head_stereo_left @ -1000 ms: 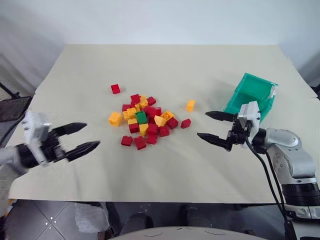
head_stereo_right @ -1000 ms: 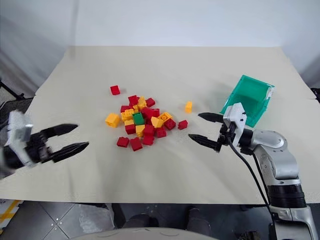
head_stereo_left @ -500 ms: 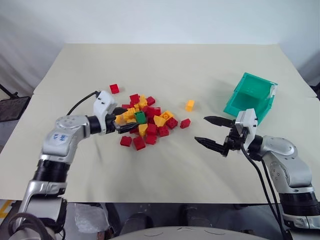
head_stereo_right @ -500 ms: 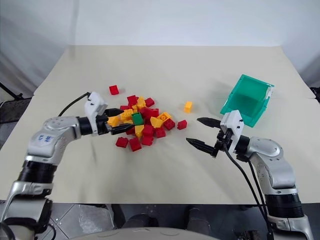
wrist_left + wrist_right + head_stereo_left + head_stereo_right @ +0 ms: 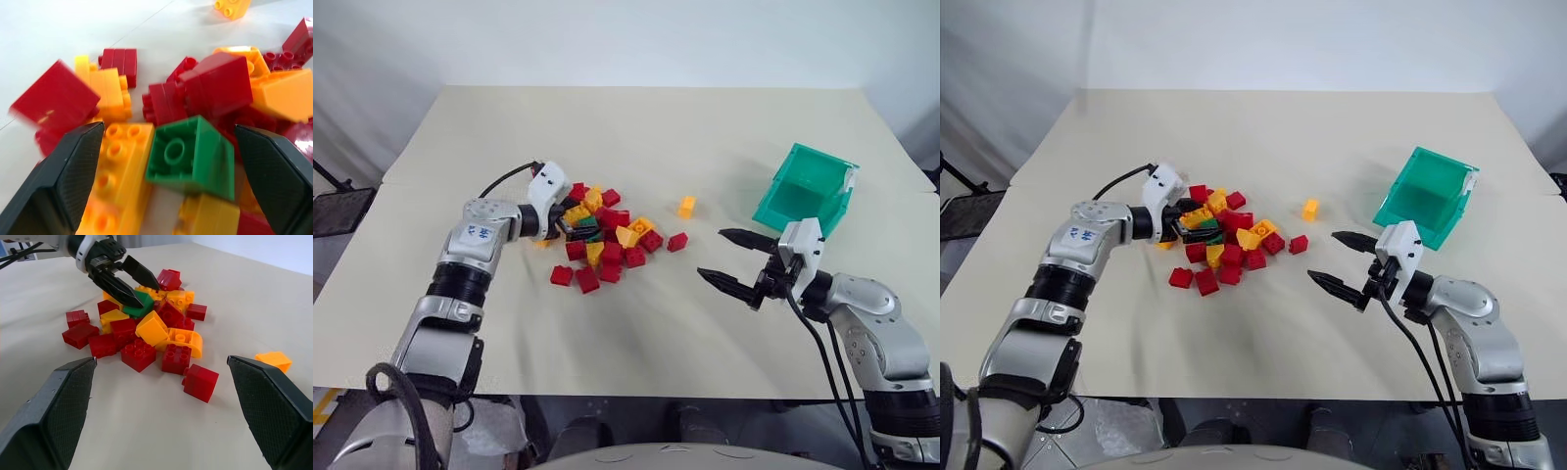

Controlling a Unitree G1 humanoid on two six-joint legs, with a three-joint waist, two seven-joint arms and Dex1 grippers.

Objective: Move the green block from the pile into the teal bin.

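Right gripper [image 5: 737, 258] first, nearest to me: fingers spread wide with nothing between them, hanging over bare table [image 5: 646, 343] between the pile and the teal bin, pointing across toward the bricks. I've got it well apart from everything.

Now the left gripper [image 5: 168, 161], and this is the busy one. I see its two black fingers [image 5: 68, 171] parted, one on either side of the green block [image 5: 190, 156], pads not touching it in the wrist view. From the head camera the fingertips are buried in the left side of the pile [image 5: 605, 235], tilted slightly down.

Green block sits on its side and a bit tilted, near the middle of the heap, leaning against a long yellow brick [image 5: 117, 171] and backed by a red brick [image 5: 215, 85].

Out past the cluster, a lone yellow brick [image 5: 686, 207] lies toward the bin, and a single red brick [image 5: 677, 242] sits just off the pile's right edge.

Furthest right, the teal bin [image 5: 806, 186] rests tilted on the table, open front facing the pile, inside looking bare.
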